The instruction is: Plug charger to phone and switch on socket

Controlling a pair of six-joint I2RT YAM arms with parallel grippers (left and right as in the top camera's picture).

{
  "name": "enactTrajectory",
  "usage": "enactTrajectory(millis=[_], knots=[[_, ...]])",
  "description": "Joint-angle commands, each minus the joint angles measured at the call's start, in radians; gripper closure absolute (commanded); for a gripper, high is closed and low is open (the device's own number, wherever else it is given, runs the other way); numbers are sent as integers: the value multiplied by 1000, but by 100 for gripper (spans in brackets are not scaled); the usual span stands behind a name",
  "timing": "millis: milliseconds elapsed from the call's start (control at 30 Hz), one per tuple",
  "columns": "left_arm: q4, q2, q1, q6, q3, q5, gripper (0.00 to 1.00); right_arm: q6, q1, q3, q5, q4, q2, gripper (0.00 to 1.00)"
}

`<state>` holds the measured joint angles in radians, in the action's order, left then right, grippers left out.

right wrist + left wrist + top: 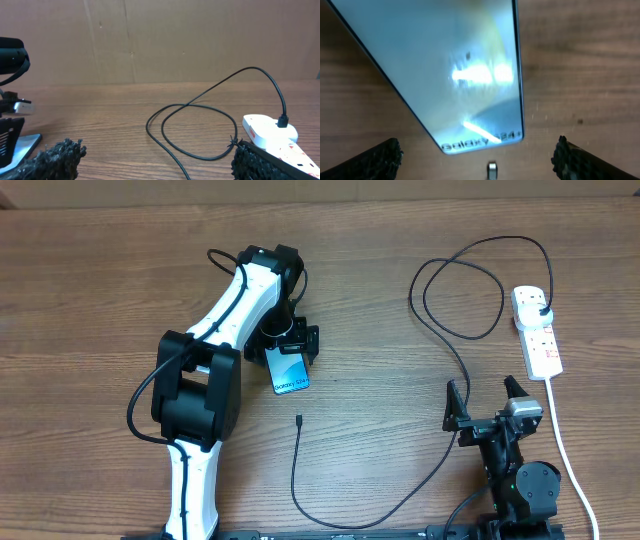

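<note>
My left gripper point(479, 154) hangs wide open over the phone point(455, 65), holding nothing. My right gripper point(486, 402) gapes empty too.

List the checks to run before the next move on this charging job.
1. Phone screen lit: ok.
2. Charger tip in phone: not ok, it lies loose near the phone's end.
3. Charger plug seated in power strip: ok.
4. Left pincer open over phone: ok.
5. Right pincer open, empty: ok.
6. Power strip switched on: cannot tell.
</note>
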<state>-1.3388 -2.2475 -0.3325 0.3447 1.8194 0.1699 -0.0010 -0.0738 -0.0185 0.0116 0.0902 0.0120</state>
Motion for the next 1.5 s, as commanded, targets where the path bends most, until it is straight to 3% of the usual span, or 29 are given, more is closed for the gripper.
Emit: enactTrajectory(millis=[0, 200, 467, 1100, 1467], knots=[[31, -18, -2, 53, 15, -74, 0, -8, -5, 11, 1, -6, -9, 0], [60, -18, -2, 153, 11, -152, 0, -8, -5, 11, 1, -6, -9, 0], [115, -18, -9, 237, -68, -143, 0, -8, -5, 11, 0, -6, -9, 0], [305, -18, -18, 175, -303, -117, 0, -8, -5, 11, 0, -6, -9, 0], [330, -18, -18, 175, -328, -97, 0, -8, -5, 11, 1, -6, -9, 0]])
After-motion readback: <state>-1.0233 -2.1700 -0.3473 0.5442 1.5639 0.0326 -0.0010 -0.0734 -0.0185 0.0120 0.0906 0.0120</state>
